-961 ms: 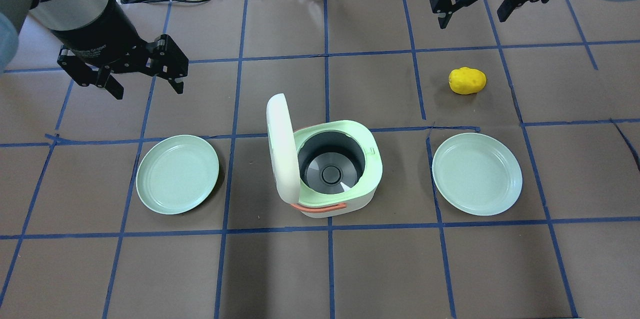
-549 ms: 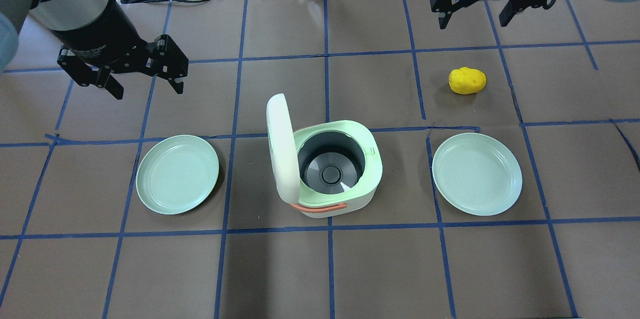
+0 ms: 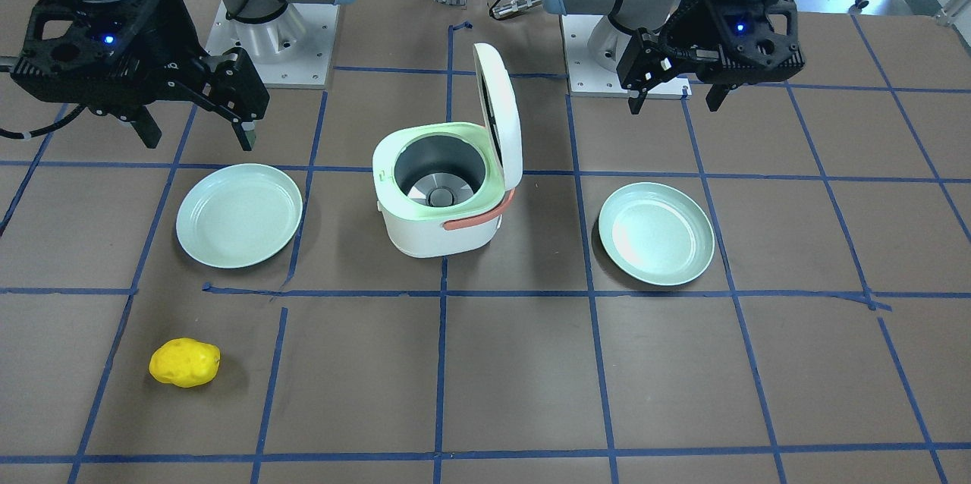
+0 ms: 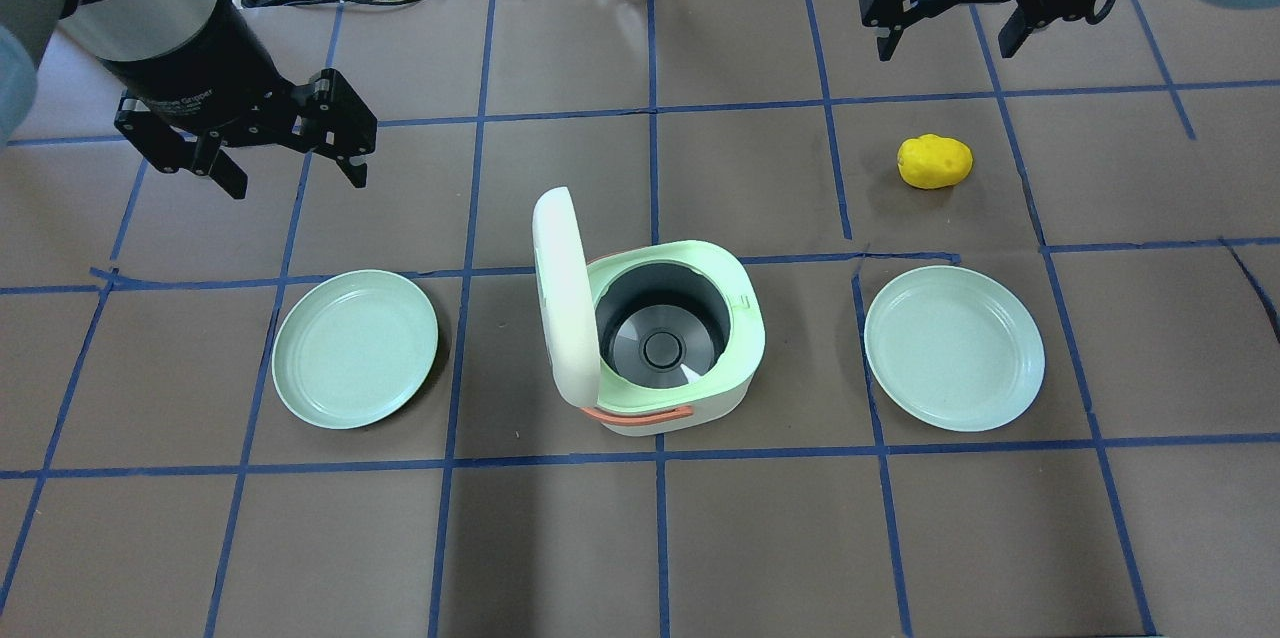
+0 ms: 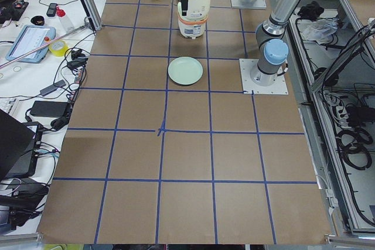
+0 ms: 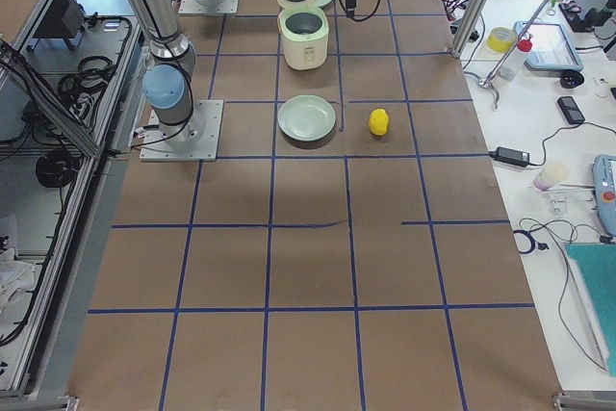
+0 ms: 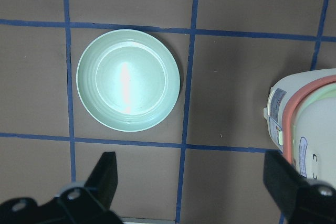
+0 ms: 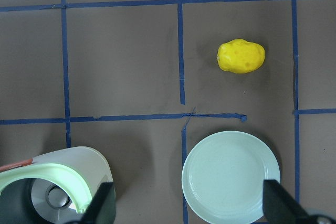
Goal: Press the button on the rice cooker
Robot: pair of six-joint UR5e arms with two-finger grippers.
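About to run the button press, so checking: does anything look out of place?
The rice cooker has its lid standing open over an empty pot. A yellow potato-like lump lies loose on the table, apart from the nearby plate.

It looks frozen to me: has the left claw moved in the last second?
No. The left gripper hangs at the same spot, just past the tape line and beyond the left plate.
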